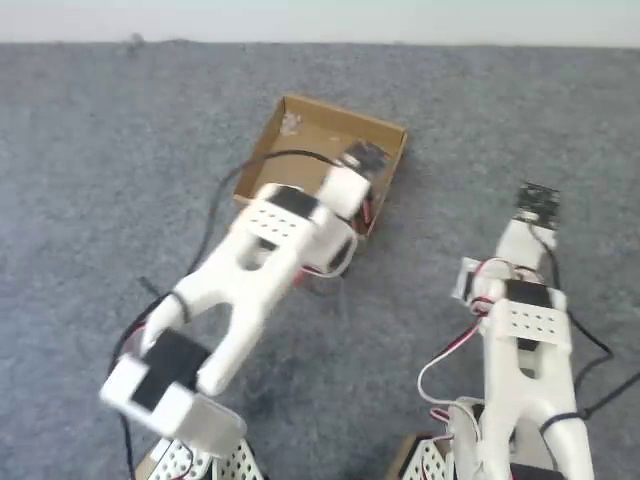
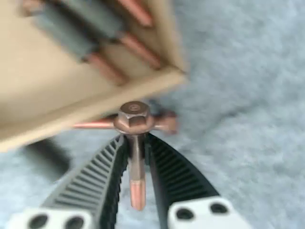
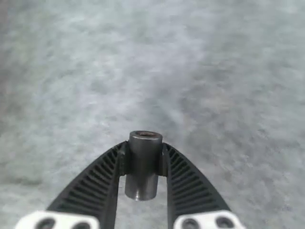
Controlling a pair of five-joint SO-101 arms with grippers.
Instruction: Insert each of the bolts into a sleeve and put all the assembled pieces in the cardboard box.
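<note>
**K:** Grey fuzzy cloth (image 1: 90, 150) over whole table, pale backdrop (image 1: 320, 20) along top edge of high view. Cardboard box (image 1: 330, 130) logged at upper centre?

**M:** Logged. Reached by left arm (image 1: 250, 260), slanting up from lower left of frame, wrist end over box's lower right side. Right arm (image 1: 520, 330) entered at lower right, pointing up-frame, well apart from box.

**K:** Left fingers?

**M:** Closed on bolt (image 2: 133, 117); see left gripper (image 2: 135, 138), centre of left wrist view. Pinched by shank between ribbed black fingers (image 2: 102, 167), hex head toward box, copper tip toward lower edge of frame. Placed just beside box's outer wall.

**K:** Inside box?

**M:** Spotted assembled pieces (image 2: 90, 33) at upper left of frame: grey sleeves with copper ends sticking out. Blurred, so count left blank. Also marked copper rod (image 2: 95, 125) lying crosswise behind bolt head; cannot tell whether touching box.

**K:** Right side?

**M:** Clamped around sleeve (image 3: 142, 181); see right gripper (image 3: 144, 148), lower centre of right wrist view. Gripped at mid-length, hollow bore showing at upper end, bare cloth behind.
</note>
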